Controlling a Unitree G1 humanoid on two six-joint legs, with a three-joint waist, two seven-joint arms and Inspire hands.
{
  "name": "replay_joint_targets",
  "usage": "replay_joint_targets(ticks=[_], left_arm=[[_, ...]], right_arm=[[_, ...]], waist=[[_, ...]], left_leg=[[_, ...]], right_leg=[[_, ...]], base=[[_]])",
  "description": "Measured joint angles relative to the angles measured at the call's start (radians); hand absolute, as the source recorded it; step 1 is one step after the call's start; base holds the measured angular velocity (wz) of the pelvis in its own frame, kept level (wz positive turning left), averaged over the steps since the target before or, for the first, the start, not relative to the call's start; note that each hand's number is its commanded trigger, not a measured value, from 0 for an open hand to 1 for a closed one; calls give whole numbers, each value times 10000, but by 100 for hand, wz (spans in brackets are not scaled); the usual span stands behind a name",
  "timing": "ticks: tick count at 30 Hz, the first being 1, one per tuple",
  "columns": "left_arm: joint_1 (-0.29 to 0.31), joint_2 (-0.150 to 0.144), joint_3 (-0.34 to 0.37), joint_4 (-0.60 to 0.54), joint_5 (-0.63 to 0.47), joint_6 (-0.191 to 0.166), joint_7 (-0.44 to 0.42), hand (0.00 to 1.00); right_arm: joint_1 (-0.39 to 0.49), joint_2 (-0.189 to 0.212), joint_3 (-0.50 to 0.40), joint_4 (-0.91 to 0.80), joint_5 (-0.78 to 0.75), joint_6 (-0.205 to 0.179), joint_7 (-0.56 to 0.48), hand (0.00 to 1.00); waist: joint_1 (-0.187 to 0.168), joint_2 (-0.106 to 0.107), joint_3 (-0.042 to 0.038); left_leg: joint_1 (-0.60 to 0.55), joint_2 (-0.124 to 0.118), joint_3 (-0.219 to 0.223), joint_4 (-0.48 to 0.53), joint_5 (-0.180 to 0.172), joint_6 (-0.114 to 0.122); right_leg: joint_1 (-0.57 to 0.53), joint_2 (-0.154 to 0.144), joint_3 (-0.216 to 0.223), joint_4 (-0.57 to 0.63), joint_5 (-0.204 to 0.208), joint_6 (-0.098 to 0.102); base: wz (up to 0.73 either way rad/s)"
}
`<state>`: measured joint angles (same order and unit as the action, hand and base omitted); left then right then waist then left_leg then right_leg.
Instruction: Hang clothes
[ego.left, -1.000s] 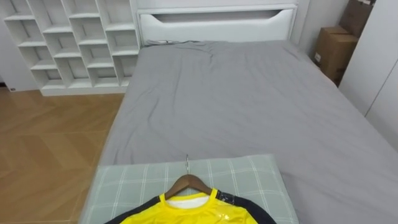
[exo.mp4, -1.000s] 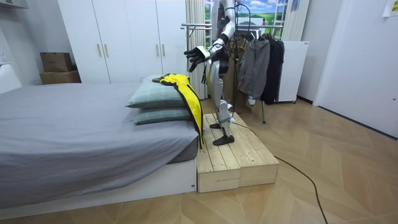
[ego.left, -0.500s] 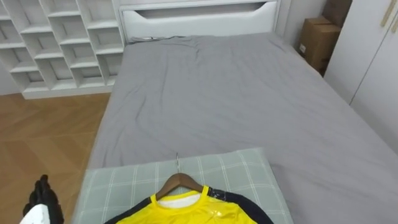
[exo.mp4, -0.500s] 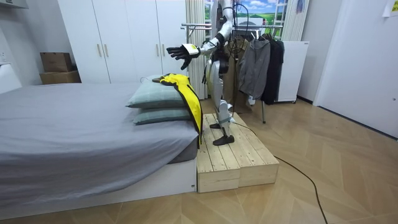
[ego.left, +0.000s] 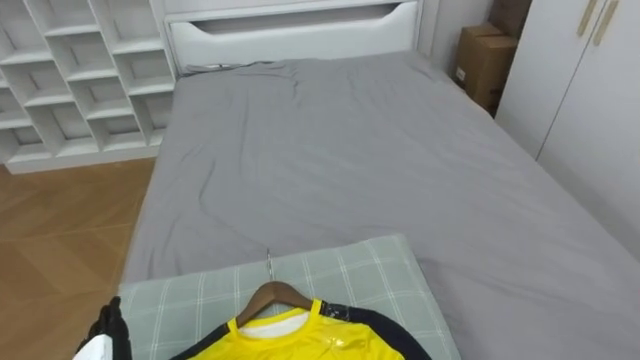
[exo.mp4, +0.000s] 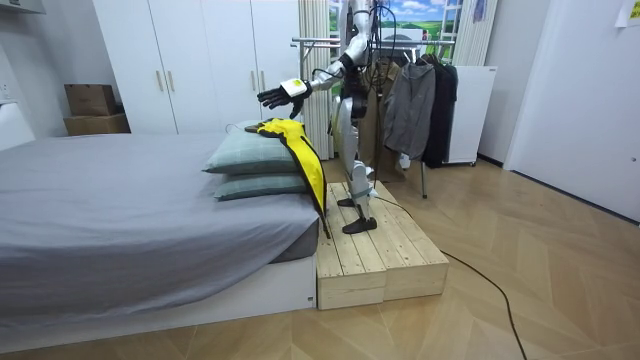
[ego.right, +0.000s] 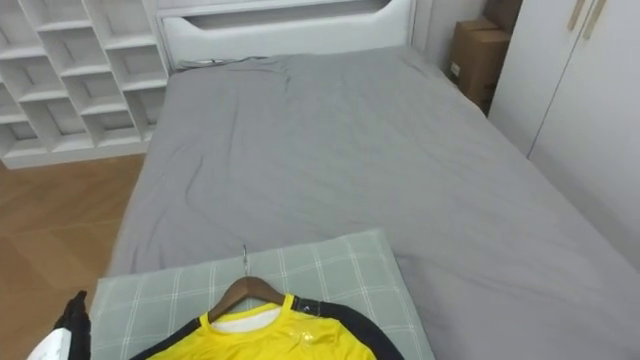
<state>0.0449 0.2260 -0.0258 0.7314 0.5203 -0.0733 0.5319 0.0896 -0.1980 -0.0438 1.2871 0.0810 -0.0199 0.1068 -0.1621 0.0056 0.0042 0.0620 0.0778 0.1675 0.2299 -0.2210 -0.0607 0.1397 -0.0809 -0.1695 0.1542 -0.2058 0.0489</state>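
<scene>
A yellow shirt (ego.left: 300, 342) with dark sleeves lies on a wooden hanger (ego.left: 272, 295), whose metal hook (ego.left: 268, 263) points up the bed. Both rest on a green checked pillow (ego.left: 385, 270) at the near end of the bed. My left hand (ego.left: 108, 335) shows at the lower left, beside the pillow's left edge and apart from the hanger, fingers straight. In the room view I stand on a wooden platform (exo.mp4: 375, 250) by the pillows (exo.mp4: 245, 150), left arm stretched out with the open left hand (exo.mp4: 275, 95) above the shirt (exo.mp4: 300, 150).
A grey bed (ego.left: 340, 150) stretches ahead to a white headboard. White cube shelves (ego.left: 70, 70) stand at the far left, a cardboard box (ego.left: 483, 60) and white wardrobe doors (ego.left: 590, 100) at the right. Behind me stands a clothes rack with dark garments (exo.mp4: 420, 100).
My left arm has stretched further out over the pillows, and the hand has come into the eye view at the lower left. The camera has turned right. The shirt and hanger lie as before.
</scene>
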Motion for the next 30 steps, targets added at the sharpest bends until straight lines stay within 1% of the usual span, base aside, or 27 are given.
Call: replay_joint_targets(ticks=[2, 4, 8, 9, 10, 12, 15, 17, 19, 22, 24, 27, 30], left_arm=[[-141, 122, -178, 223, 34, 18, -37, 0], [-277, 217, -351, 459, 36, 55, -176, 0], [-562, 219, -585, 659, -3, 258, -410, 0], [-586, 219, -586, 677, -2, 277, -457, 0], [-629, 221, -577, 755, -2, 297, -523, 0], [-748, 221, -566, 961, 9, 306, -708, 0], [-890, 225, -560, 1167, 84, 308, -809, 0], [-945, 250, -541, 1174, 267, 307, -811, 0], [-948, 276, -539, 1176, 725, 313, -808, 0], [-1095, 277, -537, 1462, 1356, 371, -774, 0], [-1131, 283, -534, 1602, 1474, 479, -773, 0], [-1298, 333, -529, 1787, 1504, 605, -791, 0], [-1480, 348, -531, 1936, 1712, 711, -841, 0]], right_arm=[[18, -66, 10, 97, -487, 19, -12, 0], [89, -130, 19, 211, -877, 185, -9, 0], [294, -194, 25, 248, -1108, 443, -11, 0], [307, -200, 15, 257, -1197, 451, -10, 0], [312, -210, 14, 268, -1366, 461, -11, 0], [323, -209, 7, 283, -1653, 468, -10, 0], [347, -206, 5, 294, -2007, 646, -16, 0], [507, -191, 0, 259, -2224, 647, -45, 0], [615, -169, -1, 253, -2265, 660, -134, 0], [713, -90, -6, 236, -2267, 830, -281, 0], [708, -60, -5, 229, -2273, 940, -299, 0], [713, 75, -186, 208, -2280, 1057, -292, 0], [778, 67, -208, 209, -2282, 1087, -302, 0]], waist=[[-7, -13, 9], [-16, -6, 18], [-26, 11, 28], [-71, 11, 31], [-197, 8, 31], [-262, 1, 31], [-357, -21, 28], [-441, -44, 18], [-463, -53, 3], [-489, -52, 2], [-472, -39, -6], [-555, -51, -11], [-616, -18, -18]], left_leg=[[11, 0, 2, -1, 0, 0], [10, 11, 96, -5, 0, 0], [-68, 27, 245, -69, 1, 1], [-76, 27, 257, -69, 1, 1], [-85, 27, 288, -69, 1, 2], [-61, 32, 394, -71, 1, 2], [17, 34, 460, -74, 2, 3], [13, 34, 461, -79, 2, 3], [43, 34, 472, -76, 2, 3], [84, 47, 555, -75, 2, 3], [112, 104, 753, -76, 0, 1], [15, 184, 772, -63, -1, -1], [-1, 228, 781, -54, -3, -5]], right_leg=[[5, 0, 1, 0, 0, 0], [-33, 0, 25, 3, 0, 0], [-218, 0, 180, 130, 0, 1], [-233, -1, 199, 141, 0, 1], [-254, -2, 261, 146, 0, 1], [-276, -3, 335, 158, 1, 1], [-288, -3, 423, 175, 1, 2], [-305, 0, 499, 182, 1, 3], [-341, 4, 592, 201, 2, 4], [-401, 15, 696, 243, 4, 7], [-532, 61, 857, 337, 7, 3], [-604, 137, 878, 330, 78, -63], [-698, 175, 903, 335, 117, -94]], base=[[0], [-9], [-11], [-9], [-11], [-14], [-9], [-5], [-11], [-12], [-25], [-8], [-4]])
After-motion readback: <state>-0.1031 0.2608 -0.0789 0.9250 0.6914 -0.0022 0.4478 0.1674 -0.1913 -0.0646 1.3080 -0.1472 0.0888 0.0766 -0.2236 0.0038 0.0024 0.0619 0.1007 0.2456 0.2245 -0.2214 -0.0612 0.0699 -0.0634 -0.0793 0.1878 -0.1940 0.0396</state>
